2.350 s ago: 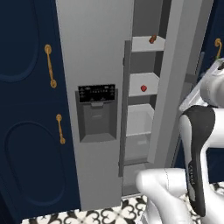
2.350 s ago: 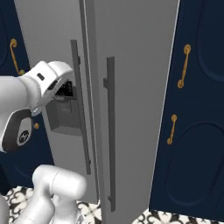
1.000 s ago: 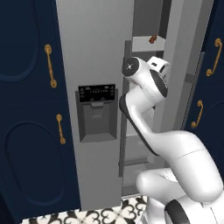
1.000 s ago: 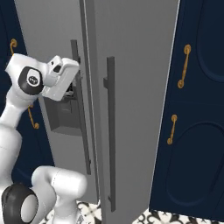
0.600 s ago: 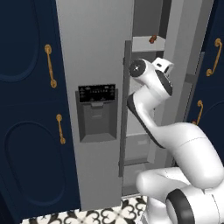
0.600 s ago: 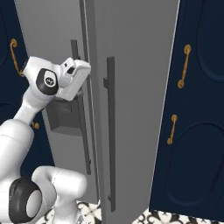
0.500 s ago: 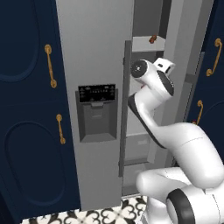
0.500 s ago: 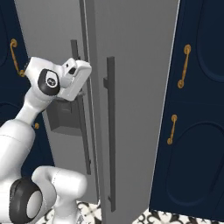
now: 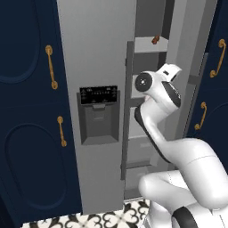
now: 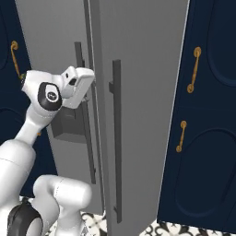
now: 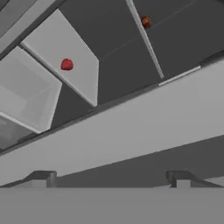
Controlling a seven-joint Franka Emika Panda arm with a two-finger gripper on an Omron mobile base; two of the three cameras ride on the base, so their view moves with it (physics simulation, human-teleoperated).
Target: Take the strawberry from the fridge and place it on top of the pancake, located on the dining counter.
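The strawberry (image 11: 66,64), a small bright red fruit, sits alone on a pale grey shelf (image 11: 70,57) inside the fridge (image 9: 102,53), well ahead of the end effector (image 11: 111,177) and off to the upper left in the hand view (which is rolled, so the shelves run on a slant). The end effector's two dark fingertips (image 11: 41,177) stand spread wide apart with nothing between them, just short of the edge of the open door (image 11: 131,131) that crosses the hand view between them and the shelves. Farther in, on a higher shelf, lies a brownish-orange item (image 11: 145,21), also seen at the top of the opening in the left base view. Below the strawberry's shelf is a pale drawer (image 11: 24,94). From the left base view, the white arm (image 9: 160,95) reaches up into the gap beside the door with the black dispenser panel (image 9: 98,95). Navy cabinets with gold handles (image 9: 51,67) flank the fridge.
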